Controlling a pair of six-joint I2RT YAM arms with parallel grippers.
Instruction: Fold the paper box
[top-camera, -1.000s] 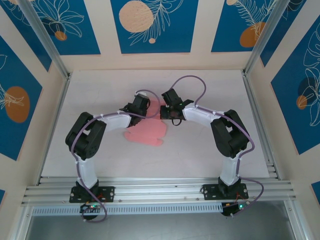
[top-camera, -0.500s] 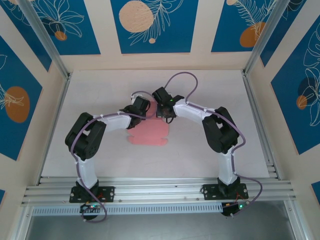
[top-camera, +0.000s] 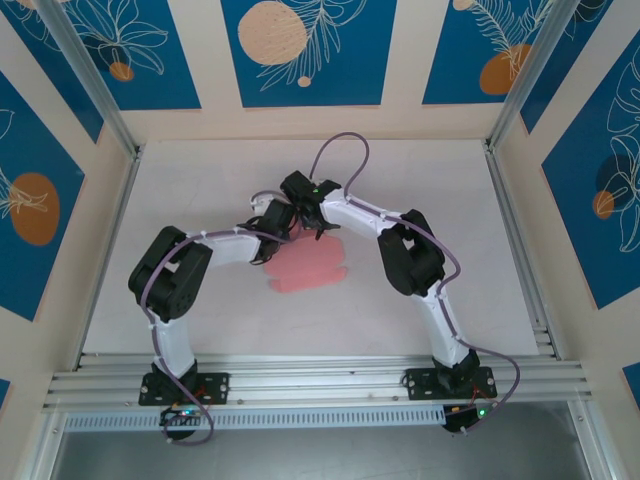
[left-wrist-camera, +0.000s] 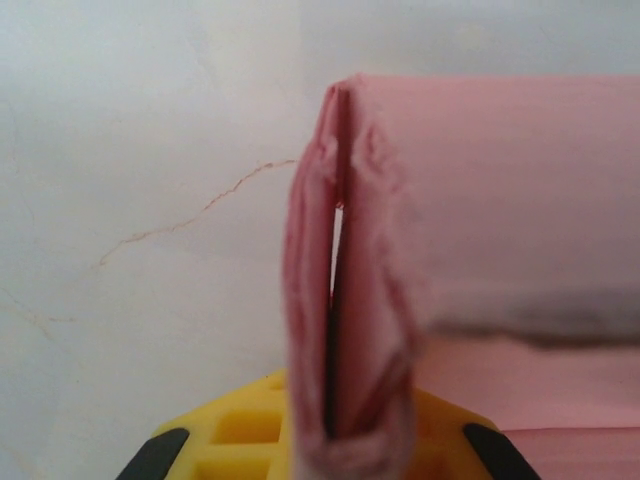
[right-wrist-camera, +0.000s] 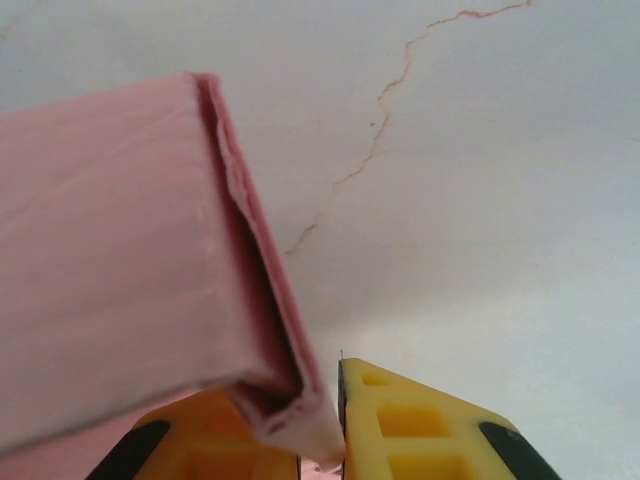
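Observation:
The paper box (top-camera: 312, 266) is salmon-pink card lying folded flat on the white table, just in front of both grippers. My left gripper (top-camera: 285, 232) holds its far left end. In the left wrist view the doubled card edge (left-wrist-camera: 345, 300) stands upright between the yellow fingers (left-wrist-camera: 240, 425), and my left gripper (left-wrist-camera: 335, 410) is shut on it. My right gripper (top-camera: 315, 228) meets the box beside the left one. In the right wrist view the box's (right-wrist-camera: 120, 250) folded corner sits in the narrow slit of my right gripper (right-wrist-camera: 337, 410), whose fingers (right-wrist-camera: 420, 420) are nearly together.
The white table top (top-camera: 430, 180) shows hairline cracks (right-wrist-camera: 385, 110). Aluminium rails (top-camera: 300, 385) run along the near edge, and wooden walls with blue panels (top-camera: 305, 50) stand round the other three sides.
The right arm has swung left, bringing its gripper close beside the left gripper. The pink card has turned counter-clockwise and shifted slightly right. The left gripper has moved slightly down and sideways.

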